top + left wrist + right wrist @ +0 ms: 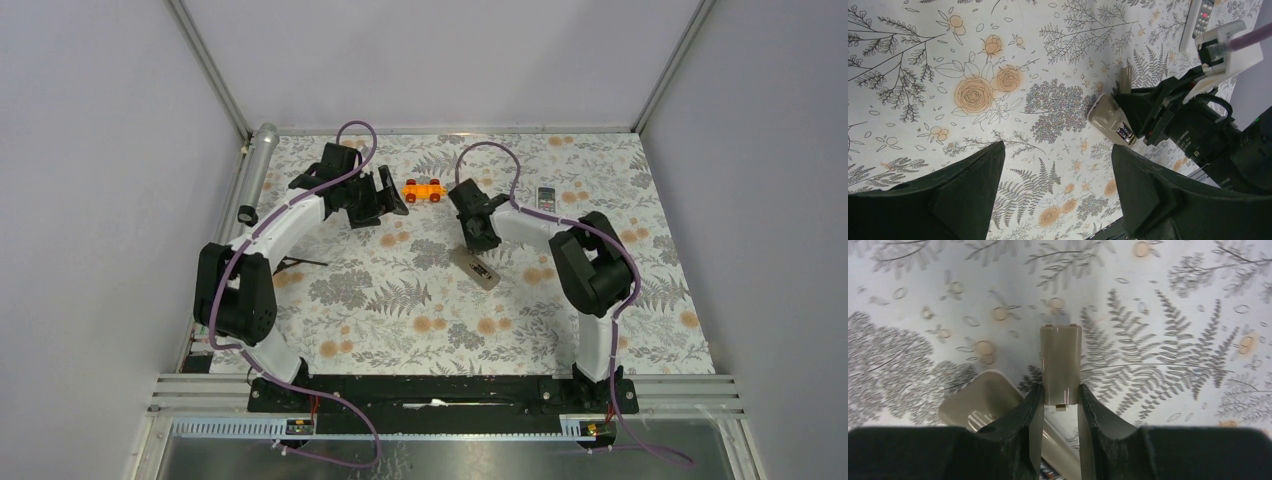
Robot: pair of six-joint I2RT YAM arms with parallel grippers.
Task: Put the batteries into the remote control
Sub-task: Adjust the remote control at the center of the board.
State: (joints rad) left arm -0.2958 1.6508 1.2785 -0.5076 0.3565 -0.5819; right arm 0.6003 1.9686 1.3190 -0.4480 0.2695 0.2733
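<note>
The remote control (477,268) lies back-up on the floral table, its grey-brown back (1108,116) facing up. In its uncovered compartment shows the red and blue wrap of the batteries (1124,132), also glimpsed low in the right wrist view (1049,471). My right gripper (1059,394) is shut on the grey-brown battery cover (1061,360), which it holds just above the remote's end (979,401). Over the table to the left, apart from the remote, my left gripper (1058,150) hangs open with nothing between its fingers.
An orange toy car (423,189) sits between the two grippers at the back. A white remote with a screen (546,198) lies at the back right. A silver cylinder (258,160) and a small black ring (246,214) are at the left edge.
</note>
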